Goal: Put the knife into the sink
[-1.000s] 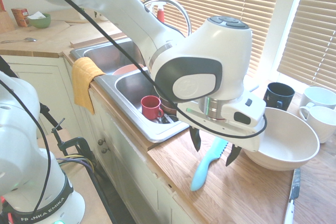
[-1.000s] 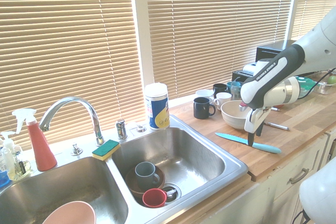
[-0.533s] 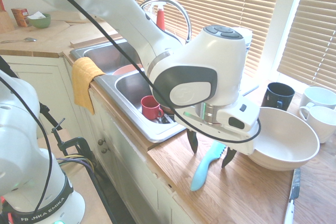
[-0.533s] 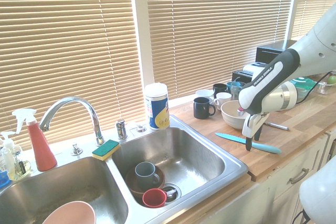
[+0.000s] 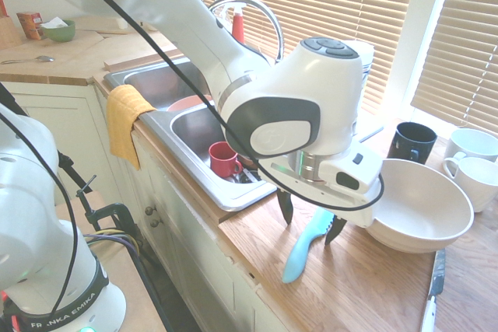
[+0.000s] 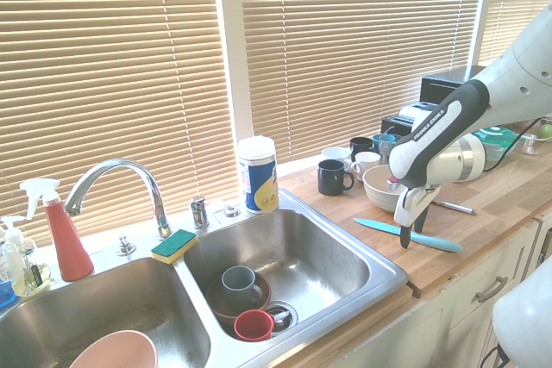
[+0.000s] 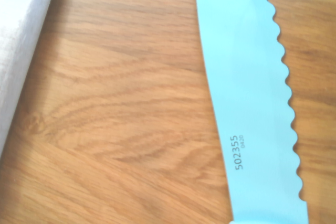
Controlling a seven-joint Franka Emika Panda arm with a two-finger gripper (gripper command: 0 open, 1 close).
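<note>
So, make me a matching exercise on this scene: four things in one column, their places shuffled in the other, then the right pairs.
Things
1. turquoise knife
2. red mug
3. yellow towel
4. sponge

Places
A. hanging over the cabinet front beside the sink
B. on the rim between the faucet and the two basins
C. on the wooden counter, under the open pincer
D. inside a sink basin

Right pairs
1-C; 2-D; 3-A; 4-B
</note>
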